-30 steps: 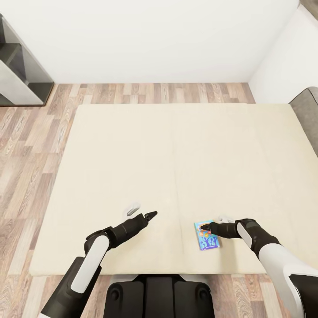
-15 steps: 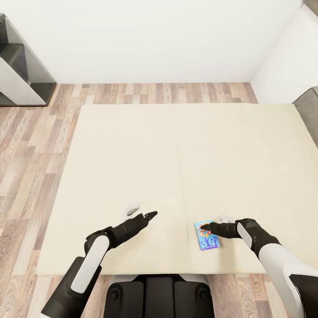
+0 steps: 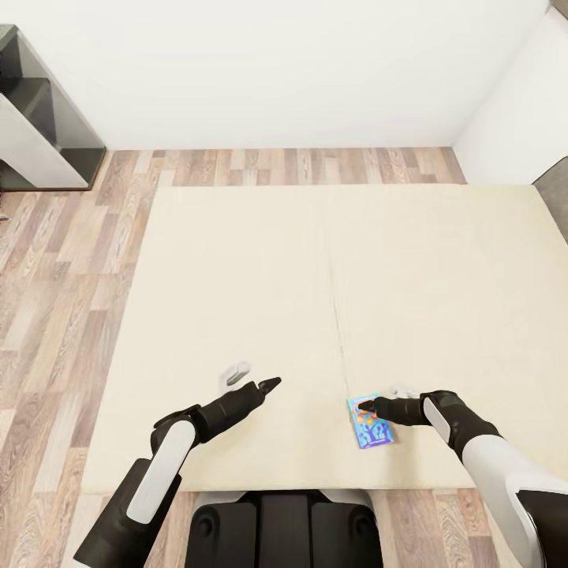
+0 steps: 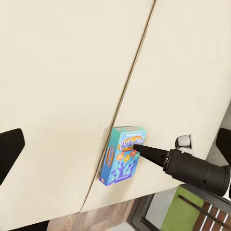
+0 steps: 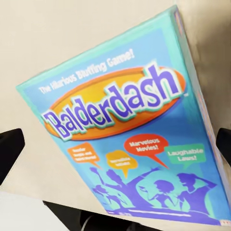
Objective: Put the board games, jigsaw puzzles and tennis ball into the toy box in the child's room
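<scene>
A small blue board game (image 3: 369, 423) lettered Balderdash hangs just over the near edge of the bed (image 3: 331, 276), whose beige mattress is otherwise bare. My right gripper (image 3: 364, 407) is shut on the box's upper end. In the left wrist view one dark finger (image 4: 147, 151) lies across the box (image 4: 122, 161), and the right wrist view has the box face (image 5: 125, 130) close up. My left gripper (image 3: 272, 383) hovers open over the mattress to the left of the box, holding nothing. The toy box, the table's toys and the other games are out of view.
A dark grey and white desk (image 3: 39, 118) stands at the far left against the white wall. Wood floor (image 3: 63, 300) runs along the bed's left and far sides. A grey headboard corner (image 3: 558, 177) shows at the right edge. My base (image 3: 284, 528) is against the bed's near edge.
The whole view has shifted: bed, floor and desk slid right in the picture, so the camera has moved. Both arms and the blue box keep the same place in the picture.
</scene>
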